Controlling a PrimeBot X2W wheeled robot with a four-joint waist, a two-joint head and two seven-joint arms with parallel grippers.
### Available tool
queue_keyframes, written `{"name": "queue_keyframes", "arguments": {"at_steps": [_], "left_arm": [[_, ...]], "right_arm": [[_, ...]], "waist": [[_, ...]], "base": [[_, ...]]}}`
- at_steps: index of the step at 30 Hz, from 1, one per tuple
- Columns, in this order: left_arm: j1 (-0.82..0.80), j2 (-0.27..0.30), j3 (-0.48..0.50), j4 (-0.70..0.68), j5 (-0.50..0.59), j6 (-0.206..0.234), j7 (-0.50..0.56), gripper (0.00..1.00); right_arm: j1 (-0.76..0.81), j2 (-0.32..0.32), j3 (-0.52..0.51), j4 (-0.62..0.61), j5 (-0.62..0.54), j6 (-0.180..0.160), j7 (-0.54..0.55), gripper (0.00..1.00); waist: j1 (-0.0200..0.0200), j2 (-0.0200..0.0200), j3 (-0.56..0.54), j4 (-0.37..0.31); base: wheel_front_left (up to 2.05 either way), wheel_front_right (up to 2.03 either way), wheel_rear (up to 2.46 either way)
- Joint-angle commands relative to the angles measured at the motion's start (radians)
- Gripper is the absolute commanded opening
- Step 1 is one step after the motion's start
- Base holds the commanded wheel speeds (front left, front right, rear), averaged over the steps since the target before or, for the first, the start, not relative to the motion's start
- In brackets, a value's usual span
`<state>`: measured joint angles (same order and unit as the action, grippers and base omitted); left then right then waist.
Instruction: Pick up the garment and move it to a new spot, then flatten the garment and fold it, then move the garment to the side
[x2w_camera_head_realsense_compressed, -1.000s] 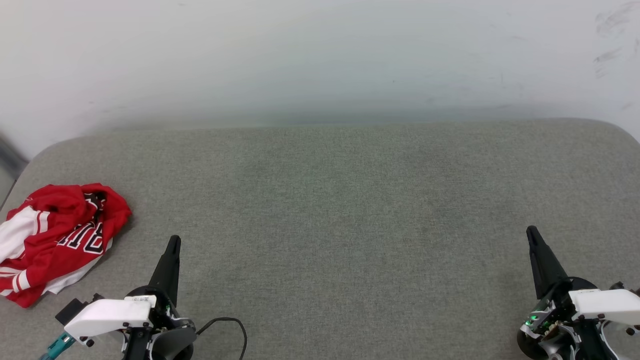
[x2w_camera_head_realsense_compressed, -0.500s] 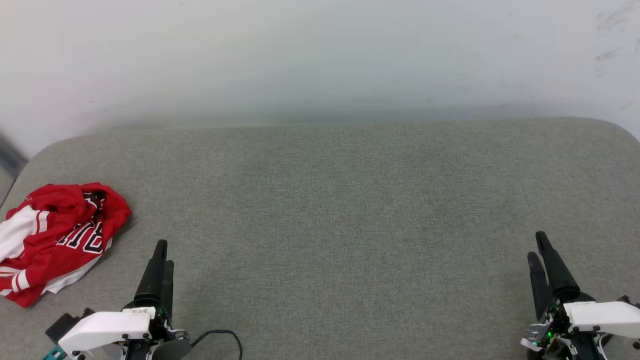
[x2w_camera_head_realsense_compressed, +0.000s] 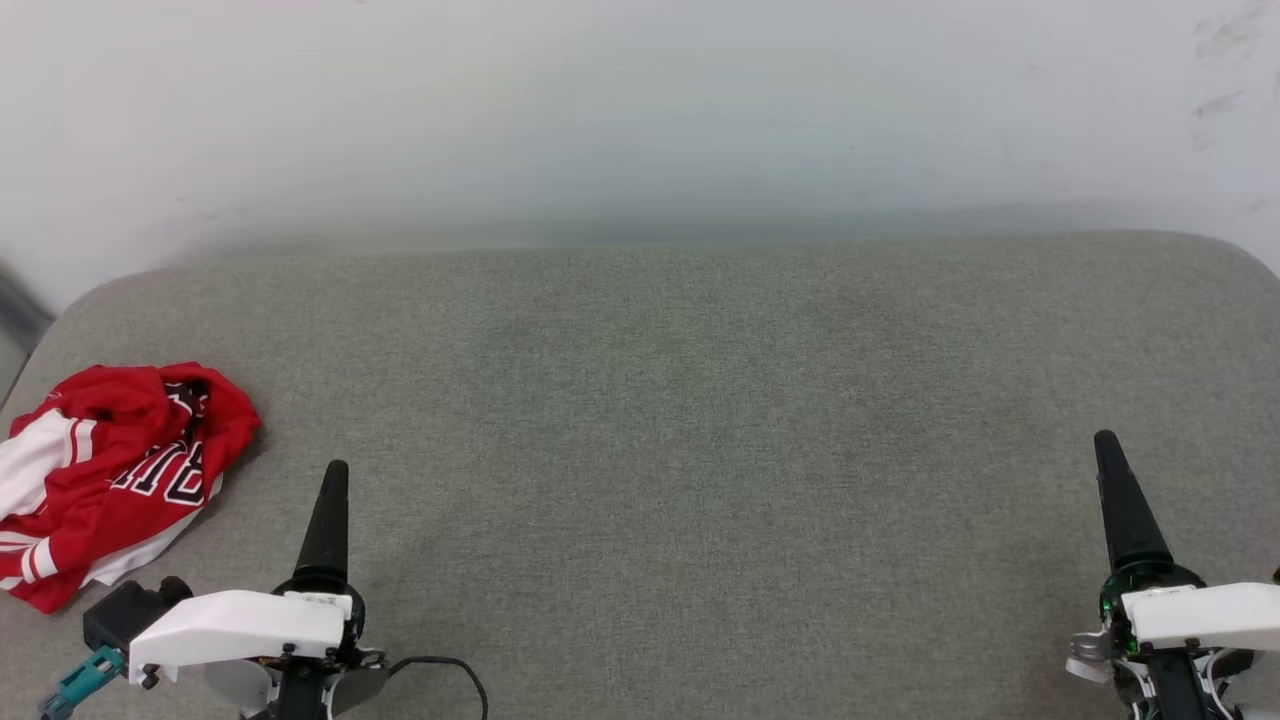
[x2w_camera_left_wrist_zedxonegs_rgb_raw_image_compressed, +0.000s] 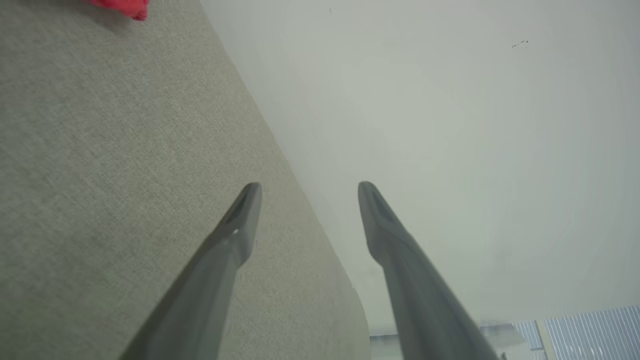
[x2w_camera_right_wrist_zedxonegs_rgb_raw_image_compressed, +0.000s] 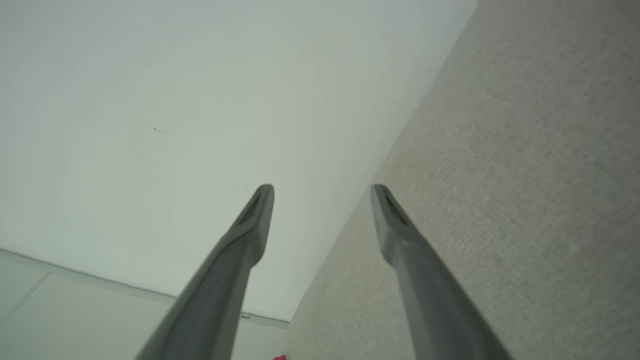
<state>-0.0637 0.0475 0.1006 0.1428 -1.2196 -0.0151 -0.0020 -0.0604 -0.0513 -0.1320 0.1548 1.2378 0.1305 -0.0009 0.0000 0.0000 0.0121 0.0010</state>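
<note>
Lying crumpled at the left edge of the grey upholstered surface (x2w_camera_head_realsense_compressed: 700, 400), the red jersey shirt (x2w_camera_head_realsense_compressed: 110, 470) is seen bunched into a heap. A white sleeve and striped trim are exposed, and the black, white-outlined lettering is partly folded under. The left gripper (x2w_camera_head_realsense_compressed: 337, 470) is pictured just to the right of the shirt and slightly nearer the robot, clear of the cloth. In the left wrist view its two dark fingers (x2w_camera_left_wrist_zedxonegs_rgb_raw_image_compressed: 235, 240) are shown spread wide and empty, with a scrap of red fabric caught at the top left corner, well beyond the tips. The right gripper (x2w_camera_head_realsense_compressed: 1108, 445) is seen at the opposite side of the surface, well apart from the shirt, its fingers likewise parted and empty. A white wall (x2w_camera_head_realsense_compressed: 640, 120) is seen behind.
</note>
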Motion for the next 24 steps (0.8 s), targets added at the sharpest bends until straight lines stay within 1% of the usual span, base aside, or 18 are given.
{"name": "queue_keyframes", "arguments": {"at_steps": [1, 5, 12, 20, 24], "left_arm": [[-0.002, 0.003, -0.007, -0.029, 0.049, 0.013, -0.011, 1.0], [0.004, 0.003, -0.025, -0.047, 0.138, 0.041, -0.026, 1.0], [0.015, 0.003, -0.047, -0.071, 0.269, 0.076, -0.052, 1.0], [0.026, 0.003, -0.067, -0.09, 0.394, 0.105, -0.079, 1.0], [0.03, 0.003, -0.081, -0.095, 0.461, 0.112, -0.093, 1.0]], "right_arm": [[-0.006, 0.0, 0.003, -0.034, -0.049, 0.0, -0.012, 1.0], [0.003, 0.0, 0.018, -0.068, -0.147, 0.0, -0.027, 1.0], [0.018, 0.0, 0.05, -0.114, -0.307, 0.0, -0.053, 1.0], [0.036, 0.0, 0.069, -0.138, -0.441, 0.0, -0.08, 1.0], [0.043, 0.0, 0.073, -0.144, -0.495, 0.0, -0.093, 1.0]], "waist": [[0.0, 0.0, 0.0, 0.0], [0.0, 0.0, 0.001, 0.0], [0.0, 0.0, 0.001, 0.001], [0.0, 0.0, 0.003, 0.003], [0.0, 0.0, 0.004, 0.004]], "base": [[0.0, 0.0, 0.0], [0.0, 0.0, 0.0], [0.0, 0.0, 0.0], [0.0, 0.0, 0.0], [0.0, 0.0, 0.0]]}}
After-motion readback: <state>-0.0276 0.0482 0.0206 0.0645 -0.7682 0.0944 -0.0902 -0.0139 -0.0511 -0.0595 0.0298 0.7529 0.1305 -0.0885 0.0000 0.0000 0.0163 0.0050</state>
